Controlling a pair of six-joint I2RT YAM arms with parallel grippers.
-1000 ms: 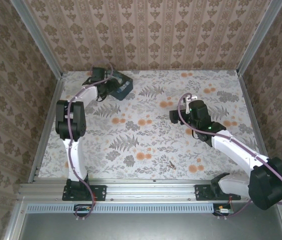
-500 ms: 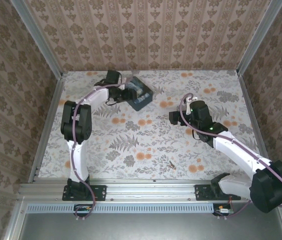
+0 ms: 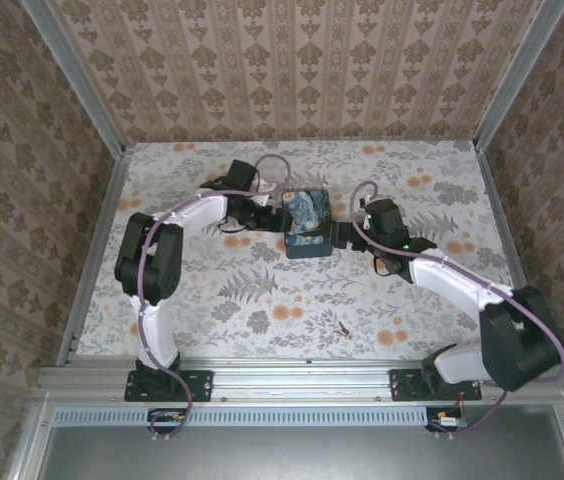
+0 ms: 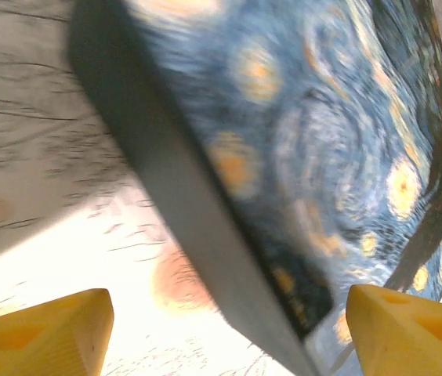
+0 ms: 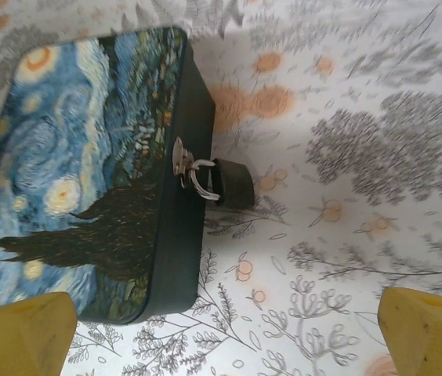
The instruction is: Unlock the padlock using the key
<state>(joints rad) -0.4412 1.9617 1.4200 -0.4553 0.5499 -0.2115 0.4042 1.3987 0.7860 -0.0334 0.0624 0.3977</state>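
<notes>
- Now the blue-and-yellow swirl-painted tin (image 3: 307, 215) sits near the middle of the floral table (image 3: 262, 290); a second ago it was at the far left corner, and half a second ago partway across.
- The left gripper (image 3: 270, 214) has come across with it and stands at the tin's left side.
- In the left wrist view its yellow fingers (image 4: 41, 337) are spread wide with a corner of the tin between them; the left-hand tip stands clear of the tin's dark side wall.
- The right gripper (image 3: 340, 235), earlier well apart from the tin, now stands just beside its right side.
- Its yellow fingertips (image 5: 17, 333) are wide apart, with nothing between them.
- The padlock (image 5: 233, 182), a small dark body, hangs by its silvery shackle from the hasp (image 5: 183, 164) on the tin's side wall, resting on the table.
- A small thin dark object (image 3: 342, 328) near the front edge lies where it lay before; it is too small to identify.
</notes>
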